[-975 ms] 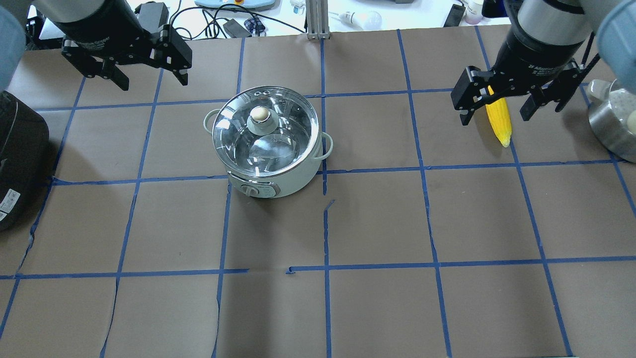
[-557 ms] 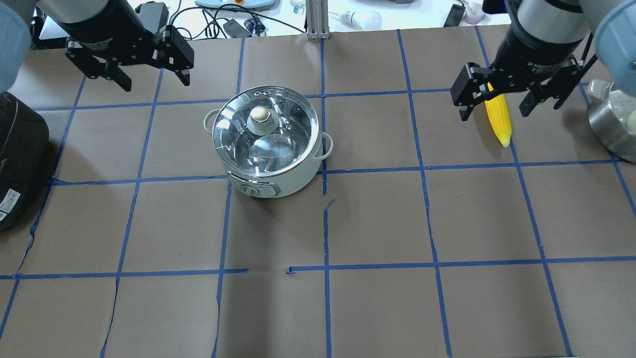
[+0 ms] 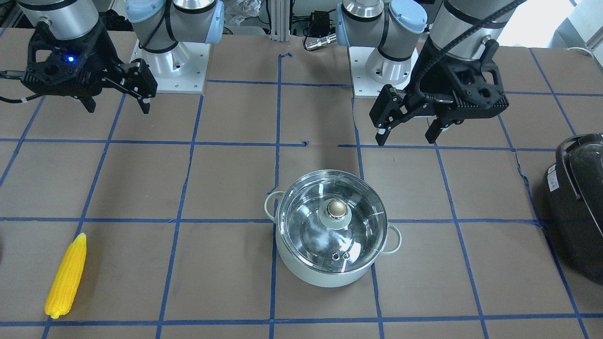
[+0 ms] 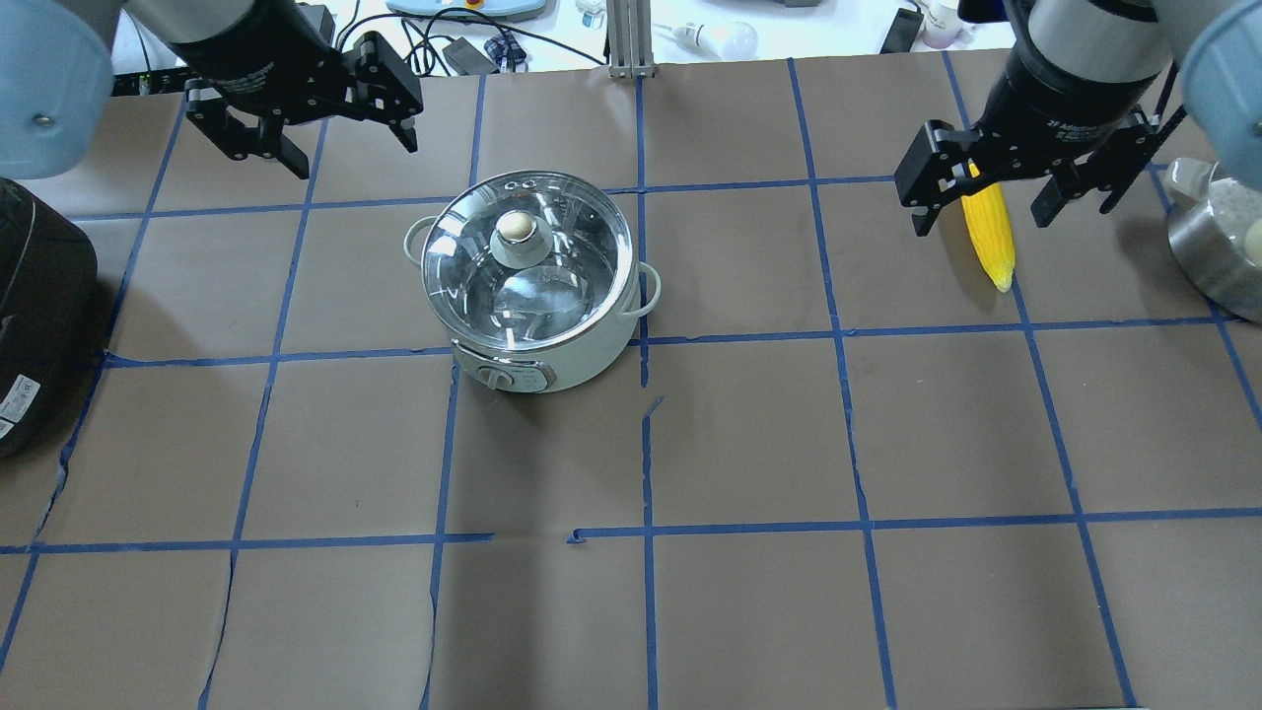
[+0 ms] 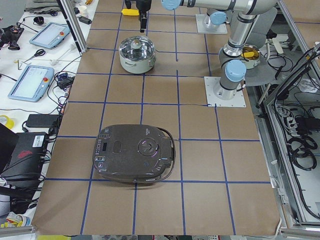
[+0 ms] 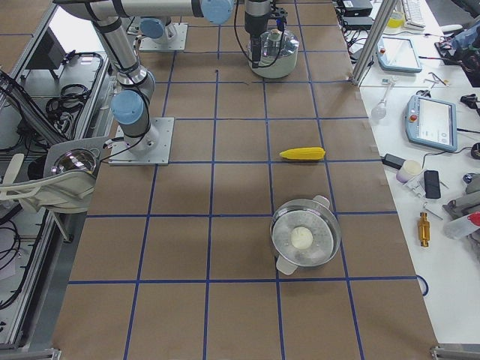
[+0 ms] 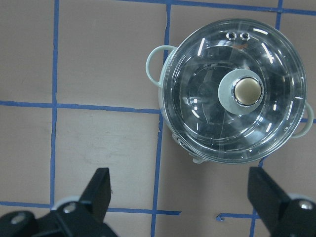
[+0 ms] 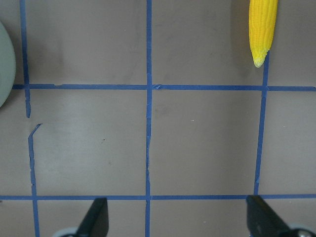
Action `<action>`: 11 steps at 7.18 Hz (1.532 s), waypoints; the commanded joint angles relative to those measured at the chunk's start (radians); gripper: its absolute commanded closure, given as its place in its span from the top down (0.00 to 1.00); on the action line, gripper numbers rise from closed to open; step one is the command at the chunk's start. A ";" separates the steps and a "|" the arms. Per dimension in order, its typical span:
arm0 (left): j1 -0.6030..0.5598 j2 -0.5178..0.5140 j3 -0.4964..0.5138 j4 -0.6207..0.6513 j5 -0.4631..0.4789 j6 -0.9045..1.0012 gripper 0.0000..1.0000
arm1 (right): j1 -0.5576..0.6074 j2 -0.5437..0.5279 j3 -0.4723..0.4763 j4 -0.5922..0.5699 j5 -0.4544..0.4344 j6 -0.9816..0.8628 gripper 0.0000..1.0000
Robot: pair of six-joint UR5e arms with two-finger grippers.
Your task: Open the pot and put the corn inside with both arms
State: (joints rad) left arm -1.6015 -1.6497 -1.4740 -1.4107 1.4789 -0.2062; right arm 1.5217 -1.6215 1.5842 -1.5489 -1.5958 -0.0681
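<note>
The pale mint-green pot (image 4: 592,355) stands left of the table's middle with its glass lid (image 4: 552,286) on and the gold knob (image 4: 513,227) up. It also shows in the front view (image 3: 325,278) and the left wrist view (image 7: 163,106). The yellow corn (image 4: 989,232) lies on the table at the far right, also in the front view (image 3: 66,278) and the right wrist view (image 8: 261,29). My left gripper (image 4: 350,148) is open and empty, high up, beyond and left of the pot. My right gripper (image 4: 983,222) is open and empty, high above the table, near the corn.
A big black appliance (image 4: 39,316) sits at the left edge. A steel pot (image 4: 1218,247) with a white ball inside stands at the right edge, close to the corn. Blue tape lines grid the brown table. Cables and devices lie past the far edge.
My left gripper has moved right, closer to the pot's far side. My right gripper has shifted only slightly. Pot, lid and corn have not moved.
</note>
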 commanded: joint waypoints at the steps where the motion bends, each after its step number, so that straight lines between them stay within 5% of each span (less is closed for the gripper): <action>1: -0.108 -0.132 0.006 0.154 0.004 -0.041 1.00 | 0.000 0.000 -0.001 -0.002 0.004 0.001 1.00; 5: -0.123 -0.272 0.004 0.205 0.040 -0.053 0.98 | 0.000 0.000 -0.004 -0.007 -0.021 0.002 1.00; 11: -0.155 -0.320 -0.002 0.205 0.054 -0.035 0.90 | 0.000 0.006 0.010 -0.033 0.000 -0.002 1.00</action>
State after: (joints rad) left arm -1.7560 -1.9648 -1.4756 -1.2103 1.5317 -0.2504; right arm 1.5207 -1.6166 1.5892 -1.6072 -1.6084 -0.0693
